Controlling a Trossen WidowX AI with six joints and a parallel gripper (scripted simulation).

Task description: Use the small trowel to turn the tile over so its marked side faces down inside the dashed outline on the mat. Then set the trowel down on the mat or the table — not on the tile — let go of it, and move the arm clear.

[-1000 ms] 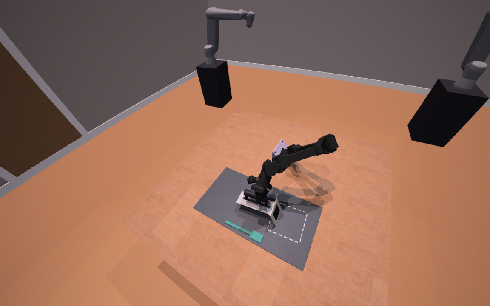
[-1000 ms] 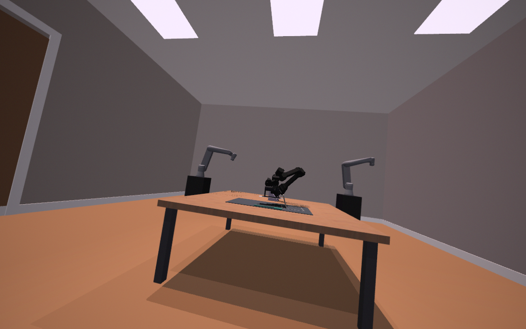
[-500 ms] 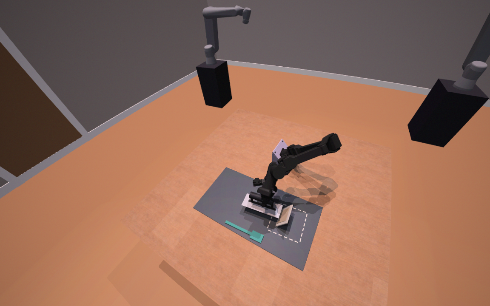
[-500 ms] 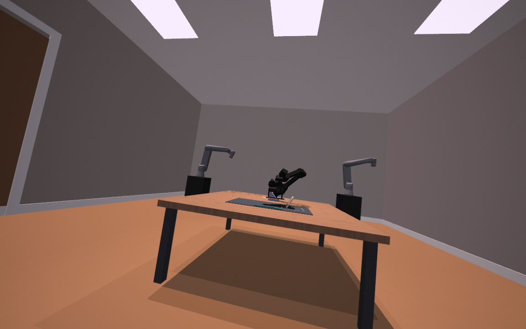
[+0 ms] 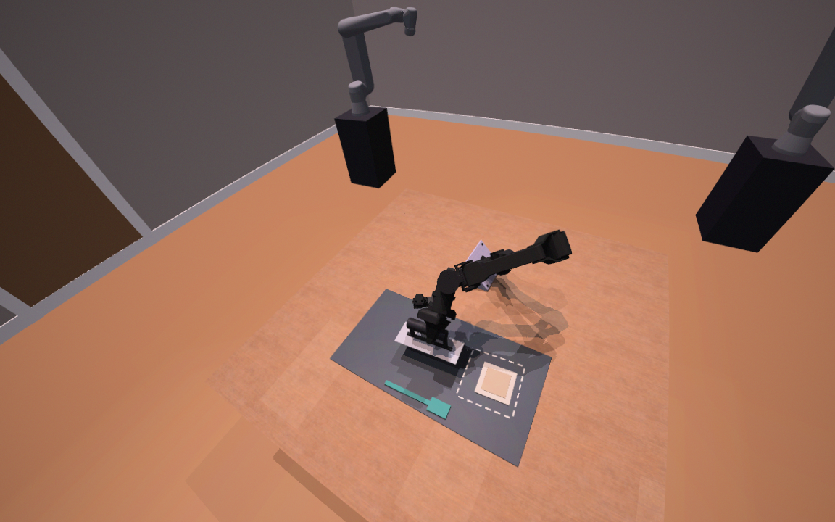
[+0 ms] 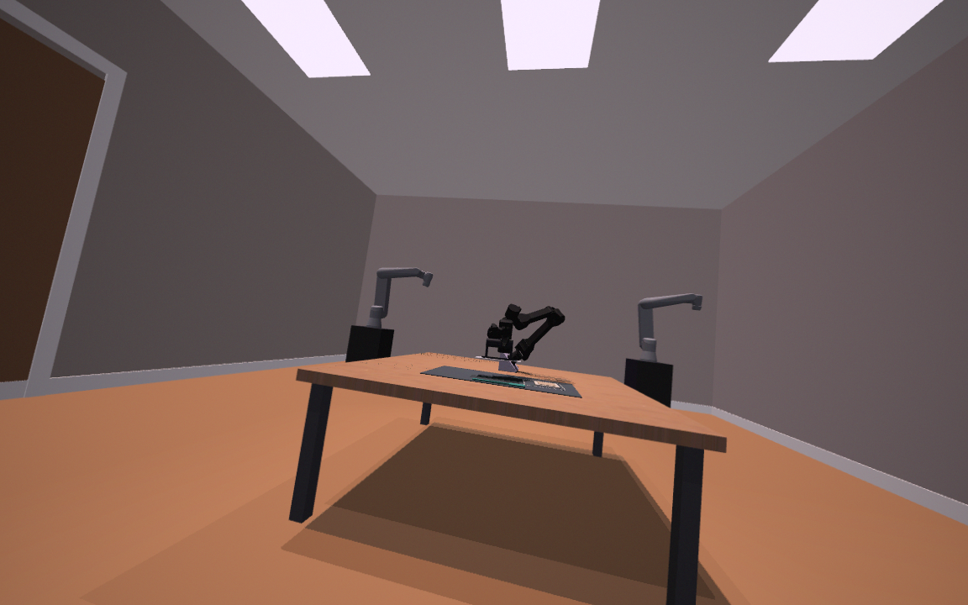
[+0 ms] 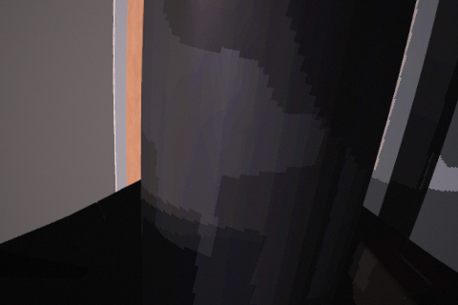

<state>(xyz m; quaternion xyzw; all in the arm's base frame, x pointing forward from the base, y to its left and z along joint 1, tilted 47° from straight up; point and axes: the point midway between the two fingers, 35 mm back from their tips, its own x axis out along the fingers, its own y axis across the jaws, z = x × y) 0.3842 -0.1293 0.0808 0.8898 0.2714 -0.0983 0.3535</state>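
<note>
On the bench (image 5: pixel 602 311), from the top view, we saw a dark mat (image 5: pixel 368 330) with a dashed outline (image 5: pixel 472 370) near its right end. The tile (image 5: pixel 495 383) lay flat inside that outline, clear of the dashes on all sides, with a plain cream face up. The teal spatula (image 5: pixel 417 397) lay on the mat just left of the outline, blade towards the tile, touching neither the tile nor the arm. The arm (image 5: pixel 511 256) folded back from a lilac base plate (image 5: pixel 479 249) and reached down to the mat. Its end effector (image 5: pixel 432 337) was low over a pale slab (image 5: pixel 405 335) beside the outline's upper left corner. The end effector was closed partway on something. As far as we could make out, that was the slab, though the fingers themselves were hidden by the wrist.

From the exterior view, the bench (image 6: pixel 502 410) stood in the middle of the room. The mat (image 6: pixel 442 371) was a thin dark strip on it. The spatula (image 6: pixel 506 380) showed as a teal line and the tile (image 6: pixel 545 384) as a pale fleck to its right. The end effector (image 6: pixel 508 360) pointed down at the slab (image 6: pixel 507 367).

In the wrist view, a dark arm link (image 7: pixel 255 128) filled nearly the whole picture, so we could not see the fingers or any held thing there.
</note>
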